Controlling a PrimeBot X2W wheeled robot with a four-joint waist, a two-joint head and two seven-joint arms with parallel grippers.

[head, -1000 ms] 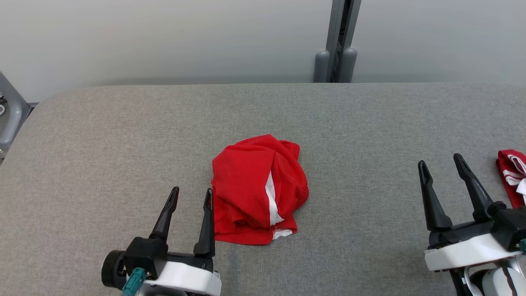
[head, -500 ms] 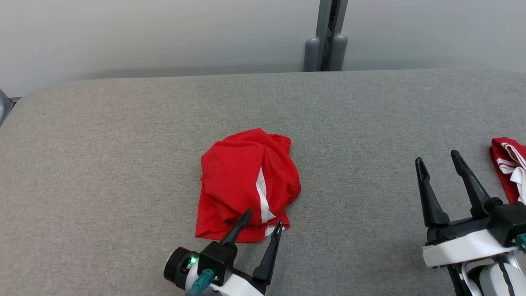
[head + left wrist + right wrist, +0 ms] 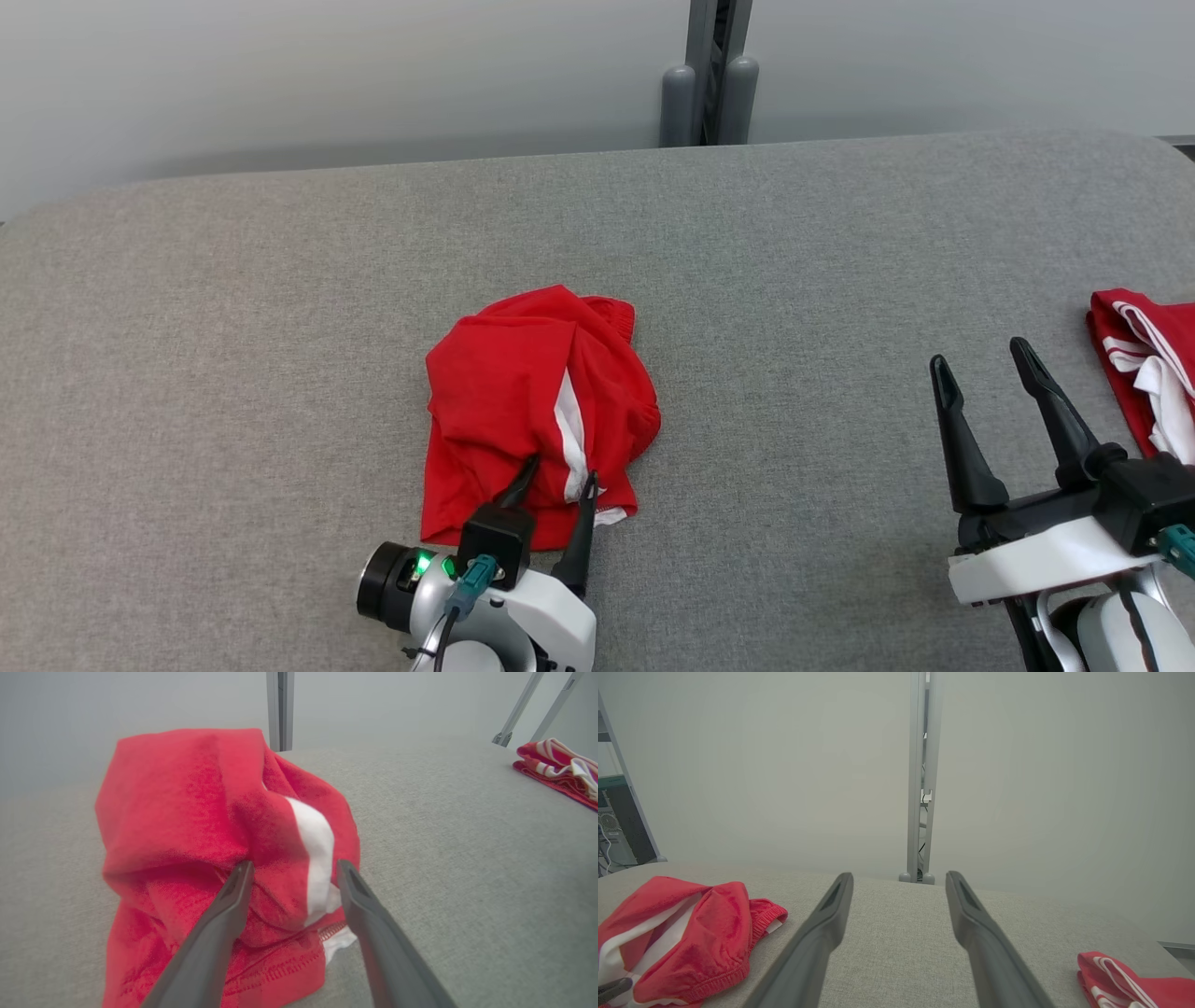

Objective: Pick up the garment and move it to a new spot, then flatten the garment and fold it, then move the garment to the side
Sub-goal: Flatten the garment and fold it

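Observation:
The garment (image 3: 523, 401) is a crumpled red piece with a white stripe, lying mid-table in the head view. My left gripper (image 3: 558, 472) stands open at its near edge, fingers straddling a raised fold beside the stripe. Seen from the left wrist, the garment (image 3: 205, 812) bulges up between the two fingers of the left gripper (image 3: 294, 870), which are apart and not squeezing it. My right gripper (image 3: 980, 366) is open over bare table at the right, well away from the garment (image 3: 686, 933).
A second red-and-white cloth (image 3: 1144, 373) lies at the table's right edge, beside my right gripper. A grey post (image 3: 705, 75) stands behind the grey fabric table (image 3: 233, 327). Wide bare surface lies left and far of the garment.
My left gripper has moved right and forward from beside the garment's left edge onto its near edge. The camera has shifted, sliding the whole scene left. My right gripper is unchanged.

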